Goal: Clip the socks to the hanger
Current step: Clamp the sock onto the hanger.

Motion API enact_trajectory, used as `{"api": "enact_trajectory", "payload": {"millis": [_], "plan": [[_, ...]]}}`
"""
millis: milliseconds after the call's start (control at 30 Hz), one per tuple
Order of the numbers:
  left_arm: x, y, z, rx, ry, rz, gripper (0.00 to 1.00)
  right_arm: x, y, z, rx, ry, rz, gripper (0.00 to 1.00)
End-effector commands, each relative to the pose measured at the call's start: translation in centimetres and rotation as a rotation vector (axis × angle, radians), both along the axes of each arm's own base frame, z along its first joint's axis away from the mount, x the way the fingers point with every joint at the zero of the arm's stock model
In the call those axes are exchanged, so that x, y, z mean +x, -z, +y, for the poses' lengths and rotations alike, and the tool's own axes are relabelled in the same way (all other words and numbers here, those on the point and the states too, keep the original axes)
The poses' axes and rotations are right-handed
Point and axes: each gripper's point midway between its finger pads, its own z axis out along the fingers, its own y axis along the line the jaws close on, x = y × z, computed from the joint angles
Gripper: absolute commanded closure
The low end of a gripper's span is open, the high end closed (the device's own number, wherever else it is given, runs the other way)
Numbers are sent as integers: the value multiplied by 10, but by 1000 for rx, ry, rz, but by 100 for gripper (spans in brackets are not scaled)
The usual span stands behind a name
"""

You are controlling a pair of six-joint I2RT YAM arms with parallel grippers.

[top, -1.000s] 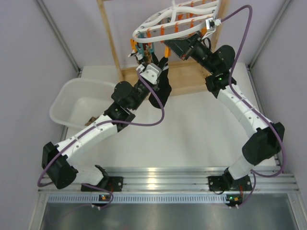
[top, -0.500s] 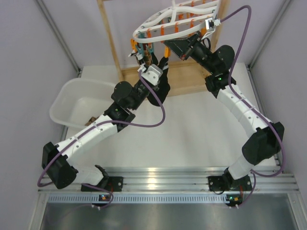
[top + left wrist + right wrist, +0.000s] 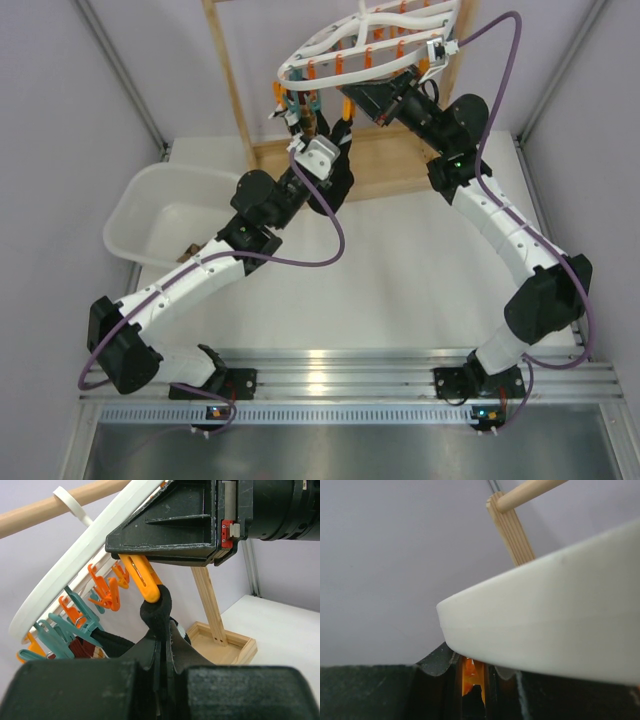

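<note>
The white lattice hanger [image 3: 350, 45] hangs from the wooden stand, with orange and teal pegs under its rim [image 3: 55, 590]. My left gripper [image 3: 166, 630] is shut on a black sock [image 3: 154, 612], whose top edge is pushed up against the tip of an orange peg [image 3: 142, 577]. My right gripper [image 3: 475, 672] is shut on that orange peg [image 3: 472, 672], just under the hanger's rim [image 3: 545, 625]. From above, the left gripper [image 3: 333, 133] and the right gripper [image 3: 350, 100] meet below the hanger, and the sock [image 3: 338, 185] droops down. Another dark sock [image 3: 82, 647] hangs from the teal pegs.
A white plastic tub [image 3: 150, 200] stands at the left with a small item inside. The wooden stand's base [image 3: 385, 160] lies behind the arms and its post [image 3: 228, 75] rises at the left. Metal uprights flank the table on both sides.
My left gripper has stayed about where it was with the sock, close to the orange peg. The right arm has held still.
</note>
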Motion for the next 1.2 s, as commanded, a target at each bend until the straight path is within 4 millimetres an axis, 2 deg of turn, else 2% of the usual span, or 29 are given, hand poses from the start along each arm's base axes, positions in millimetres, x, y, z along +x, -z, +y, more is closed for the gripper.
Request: {"api": "enact_trajectory", "payload": {"millis": [0,167,400,600,667,800,900,1000,1167], "plan": [[-11,-51,9,-102,14,-102,100,9,0,-5,-3,42,-14,100],[-3,-61,14,-125,-36,-103,100,9,0,-8,-3,41,-21,100],[-3,-73,14,-134,-36,-121,100,8,-1,-8,-6,37,-43,100],[-5,-71,11,-114,-20,-124,100,10,-2,-9,-4,47,-46,100],[-4,-71,11,-113,-26,-124,100,7,-4,-7,-3,37,-55,95],[-3,-71,12,-112,-33,-120,100,7,-5,-8,1,36,-53,75],[0,-69,12,-108,-44,-117,100,7,-5,-8,6,29,-44,66],[5,-69,14,-111,-75,-117,100,5,-7,-7,17,18,-37,59],[16,-67,13,-117,-98,-101,100,0,-12,-5,37,-20,-32,55]]}}
